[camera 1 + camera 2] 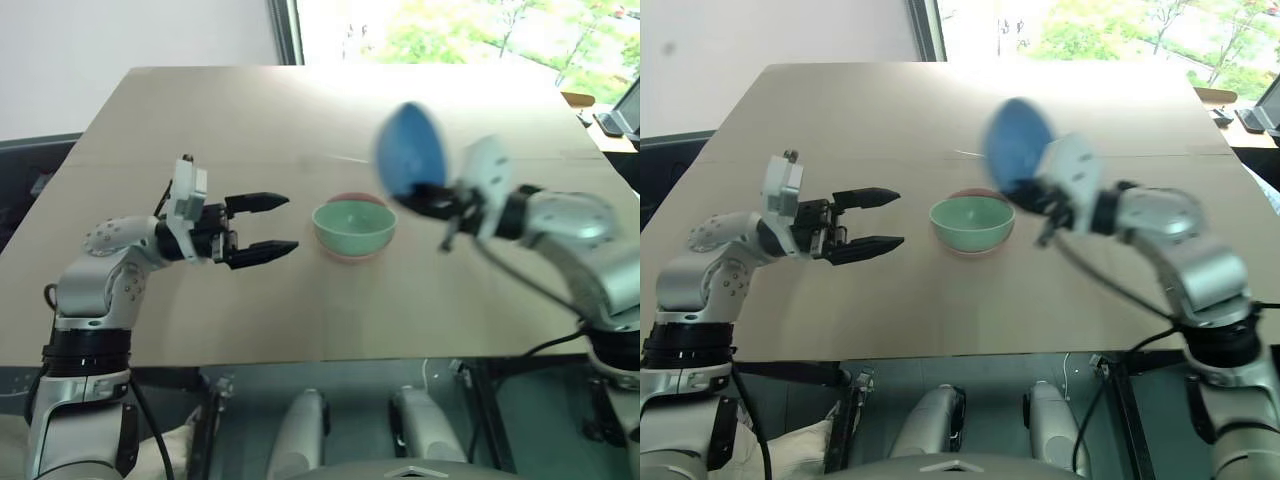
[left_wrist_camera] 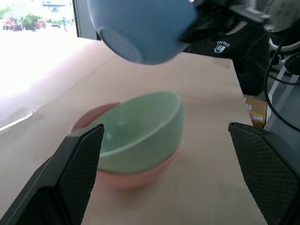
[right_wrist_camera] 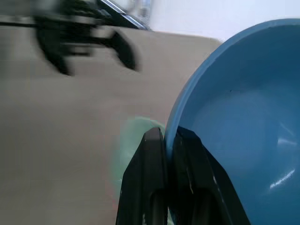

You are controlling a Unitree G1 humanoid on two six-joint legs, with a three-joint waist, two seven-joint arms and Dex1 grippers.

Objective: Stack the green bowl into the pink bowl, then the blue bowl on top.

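Now my right tool [image 1: 432,200] is pinching the blue bowl's [image 1: 410,150] rim, tilted, at two o'clock above the green bowl [image 1: 354,226] nested in the pink bowl [image 2: 136,176] mid-desk [image 1: 300,120]. Left tool [image 1: 265,228] is idling open. Thin rim grip risking slip, crooked seating.

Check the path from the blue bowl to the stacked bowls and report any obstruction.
Nothing visible blocks it. The right gripper holds the blue bowl by its rim, above the green bowl nested in the pink bowl. The open left gripper hovers alongside, apart.
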